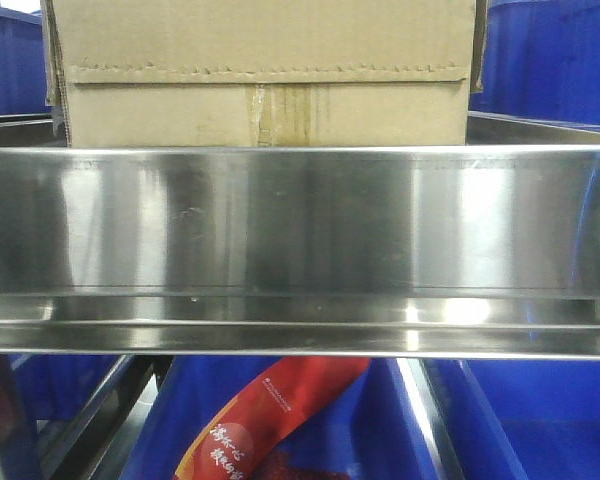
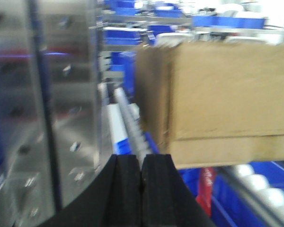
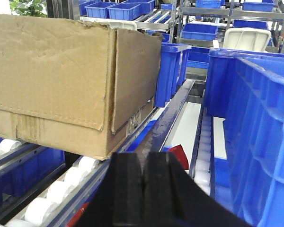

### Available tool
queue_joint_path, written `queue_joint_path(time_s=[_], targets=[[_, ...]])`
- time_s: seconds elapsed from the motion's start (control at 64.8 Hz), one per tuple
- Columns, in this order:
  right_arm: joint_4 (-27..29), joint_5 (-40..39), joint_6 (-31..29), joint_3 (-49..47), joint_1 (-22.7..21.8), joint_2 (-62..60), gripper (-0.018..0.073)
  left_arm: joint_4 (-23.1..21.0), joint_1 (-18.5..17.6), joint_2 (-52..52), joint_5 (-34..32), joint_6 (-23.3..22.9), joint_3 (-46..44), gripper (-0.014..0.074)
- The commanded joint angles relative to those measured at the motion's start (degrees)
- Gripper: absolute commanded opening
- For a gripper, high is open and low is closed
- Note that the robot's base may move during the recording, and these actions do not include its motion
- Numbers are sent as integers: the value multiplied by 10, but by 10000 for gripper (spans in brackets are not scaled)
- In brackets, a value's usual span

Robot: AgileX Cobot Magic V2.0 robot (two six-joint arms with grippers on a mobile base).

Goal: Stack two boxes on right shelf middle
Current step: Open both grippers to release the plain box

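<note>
A tan cardboard box (image 1: pixel 265 75) sits on the shelf behind its shiny steel front rail (image 1: pixel 300 235), with a serrated flap edge and a stained centre seam. The left wrist view shows the same box (image 2: pixel 213 99) to the right of my left gripper (image 2: pixel 142 163), whose black pads are pressed together with nothing between them. In the right wrist view the box (image 3: pixel 61 80) rests on white rollers (image 3: pixel 61 189), up and left of my right gripper (image 3: pixel 144 163), which is also shut and empty. Neither gripper touches the box.
Blue plastic bins (image 3: pixel 255 118) stand to the right of the box and more bins (image 1: pixel 570 60) sit behind it. A steel upright (image 2: pixel 61 94) stands left of the left gripper. A red packet (image 1: pixel 270 420) lies in a blue bin below the rail.
</note>
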Motion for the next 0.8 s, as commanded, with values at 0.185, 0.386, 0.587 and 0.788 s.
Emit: queue_joint_path(time_s=[0.185, 0.386, 0.587, 0.788], targets=[[-6, -15, -3, 1, -4, -3, -154, -27, 76, -74, -134, 28, 152, -111], [-6, -15, -3, 1, -4, -3, -154, -27, 91, -95, -175, 28, 215, -111], [-6, -15, -3, 1, -4, -3, -154, -27, 91, -95, -164, 28, 215, -111], [-6, -15, -3, 1, -4, -3, -154, -27, 91, -95, -164, 28, 215, -111]])
